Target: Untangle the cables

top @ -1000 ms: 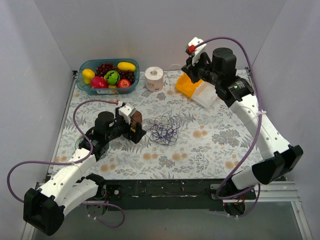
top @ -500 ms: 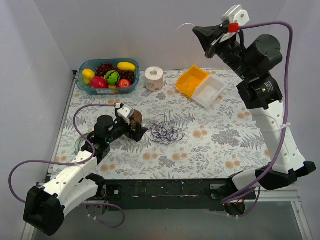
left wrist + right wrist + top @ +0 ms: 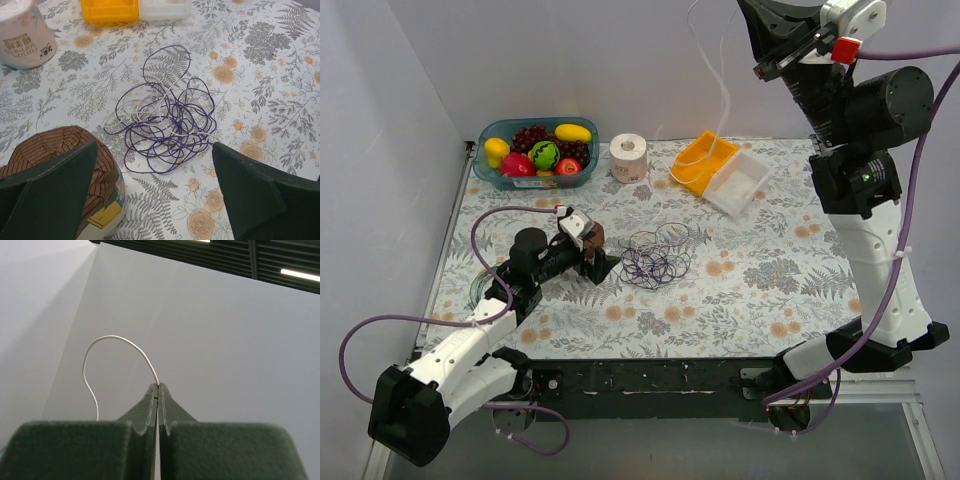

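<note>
Floral-print cloth covers the table. My right gripper is high above the far edge, jaws pinched tight on a thin white wire. My left gripper sits low, spread wide, facing the cables, a dark purplish tangle lying mid-table just beyond its fingers.

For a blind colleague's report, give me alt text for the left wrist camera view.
A loose tangle of thin purple cables lies on the floral tablecloth just ahead of the open left claw. A toilet roll stands at top left.
</note>
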Controlling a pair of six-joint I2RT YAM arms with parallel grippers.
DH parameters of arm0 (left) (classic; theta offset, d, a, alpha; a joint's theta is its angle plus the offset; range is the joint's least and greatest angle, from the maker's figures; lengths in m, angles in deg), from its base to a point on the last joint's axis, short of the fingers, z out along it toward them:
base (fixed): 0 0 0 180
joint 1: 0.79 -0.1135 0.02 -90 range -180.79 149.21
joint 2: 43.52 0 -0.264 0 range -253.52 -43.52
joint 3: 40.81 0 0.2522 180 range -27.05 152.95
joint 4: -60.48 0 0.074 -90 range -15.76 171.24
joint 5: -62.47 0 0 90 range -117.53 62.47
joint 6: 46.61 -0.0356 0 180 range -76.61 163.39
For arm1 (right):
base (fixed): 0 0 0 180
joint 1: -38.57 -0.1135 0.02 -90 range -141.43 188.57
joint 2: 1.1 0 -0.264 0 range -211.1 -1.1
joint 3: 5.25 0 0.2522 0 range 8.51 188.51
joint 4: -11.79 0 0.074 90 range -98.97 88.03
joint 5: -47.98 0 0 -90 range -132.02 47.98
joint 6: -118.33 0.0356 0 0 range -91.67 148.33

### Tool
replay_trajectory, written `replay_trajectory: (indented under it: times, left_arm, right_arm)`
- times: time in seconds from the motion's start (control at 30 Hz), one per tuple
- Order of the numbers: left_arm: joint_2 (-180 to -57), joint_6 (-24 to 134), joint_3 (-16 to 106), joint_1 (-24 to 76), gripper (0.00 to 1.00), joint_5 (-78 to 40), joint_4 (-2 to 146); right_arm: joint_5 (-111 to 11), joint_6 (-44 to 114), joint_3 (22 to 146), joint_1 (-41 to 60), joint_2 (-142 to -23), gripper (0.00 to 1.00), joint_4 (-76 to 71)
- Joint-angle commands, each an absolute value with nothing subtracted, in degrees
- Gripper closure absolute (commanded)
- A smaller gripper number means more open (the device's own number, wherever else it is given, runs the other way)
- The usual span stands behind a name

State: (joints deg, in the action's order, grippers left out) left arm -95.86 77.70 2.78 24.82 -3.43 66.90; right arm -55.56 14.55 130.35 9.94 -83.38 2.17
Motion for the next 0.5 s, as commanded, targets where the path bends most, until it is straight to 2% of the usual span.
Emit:
replay_trajectory:
  times: [0.0,0.2,0.47]
  left_arm:
    - [-98.61,75.48,7.74,24.7,0.02,0.41,62.11]
    - [-103.73,74.42,12.68,24.7,0.02,4.98,60.97]
    - [-103.29,76.79,9.78,24.7,0.02,5.34,60.97]
  right_arm:
    - [-51.33,10.49,131.47,9.91,-85.65,0.99,3.48]
    - [-43.52,2.93,124.1,12.09,-84.86,0.99,4.01]
    - [-46.85,10.48,120.05,23.7,-87.84,0.99,4.18]
